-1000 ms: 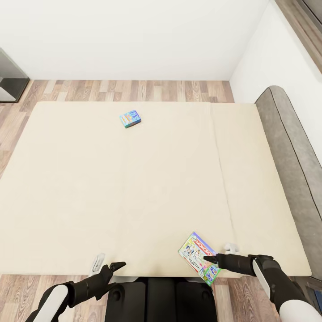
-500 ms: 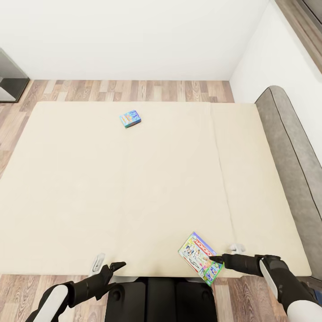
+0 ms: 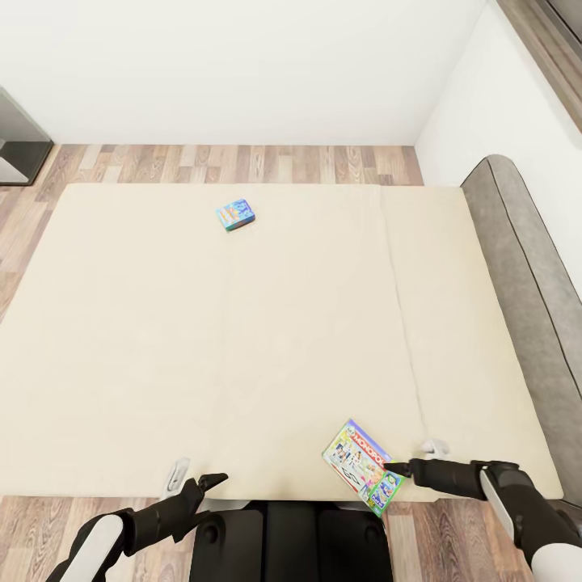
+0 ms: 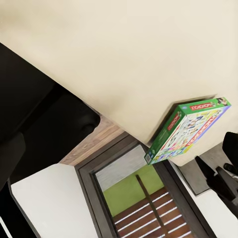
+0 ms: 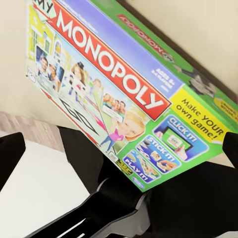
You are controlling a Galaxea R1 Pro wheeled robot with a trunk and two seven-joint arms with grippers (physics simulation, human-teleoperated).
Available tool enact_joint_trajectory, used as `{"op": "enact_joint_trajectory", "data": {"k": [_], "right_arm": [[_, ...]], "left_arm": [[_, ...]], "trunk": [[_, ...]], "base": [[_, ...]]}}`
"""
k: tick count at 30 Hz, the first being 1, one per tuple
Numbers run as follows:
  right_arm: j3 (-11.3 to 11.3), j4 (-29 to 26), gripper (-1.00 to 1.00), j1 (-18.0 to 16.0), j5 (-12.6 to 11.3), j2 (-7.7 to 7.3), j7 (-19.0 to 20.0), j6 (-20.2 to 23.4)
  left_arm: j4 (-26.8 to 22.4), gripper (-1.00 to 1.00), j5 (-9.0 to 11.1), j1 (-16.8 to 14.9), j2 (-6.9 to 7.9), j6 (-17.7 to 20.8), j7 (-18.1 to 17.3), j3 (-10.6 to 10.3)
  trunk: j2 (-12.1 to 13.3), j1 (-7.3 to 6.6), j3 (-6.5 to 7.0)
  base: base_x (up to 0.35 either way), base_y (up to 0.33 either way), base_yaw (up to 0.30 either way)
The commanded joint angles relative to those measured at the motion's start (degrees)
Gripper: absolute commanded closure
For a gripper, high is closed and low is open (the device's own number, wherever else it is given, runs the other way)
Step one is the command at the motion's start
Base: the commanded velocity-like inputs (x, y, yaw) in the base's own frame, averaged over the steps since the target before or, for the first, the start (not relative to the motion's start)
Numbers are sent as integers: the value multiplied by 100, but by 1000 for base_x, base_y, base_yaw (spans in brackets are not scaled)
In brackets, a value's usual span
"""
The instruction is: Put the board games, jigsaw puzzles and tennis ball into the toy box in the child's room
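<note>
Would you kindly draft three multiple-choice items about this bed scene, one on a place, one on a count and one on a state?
1. Where does the Monopoly box lie on the bed?
A. by the near edge, overhanging it
B. in the middle
C. against the headboard

2. How many game boxes lie on the bed?
A. one
B. two
C. four

3. What is the state of the right gripper?
A. shut on the Monopoly box
B. open beside the Monopoly box
C. holding the blue box

Answers:
1. A: the left wrist view shows the box's corner jutting past the mattress edge.
2. B: the Monopoly box and the blue box are the two on the mattress.
3. B: in the right wrist view its fingers are spread, and the head view shows one fingertip at the box's edge; nothing is clamped.
</note>
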Motion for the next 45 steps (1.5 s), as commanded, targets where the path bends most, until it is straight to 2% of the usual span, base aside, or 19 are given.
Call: {"op": "enact_joint_trajectory", "data": {"k": [1,15,45], "right_arm": [[-14,-3,-100,-2,-1,1,21,44],[-14,-3,-100,4,4,-41,155,47],[-14,-17,-100,141,37,-39,138,19]], "left_arm": [[0,-100,-35,-2,-1,29,-37,11],[3,-100,-35,-4,-1,29,-37,14],[40,-100,-35,-2,-1,25,-29,15]], "trunk": [[-8,3,-6],[-8,3,-6],[-8,3,-6]], "base": [[0,0,0],[0,0,0],[0,0,0]]}}
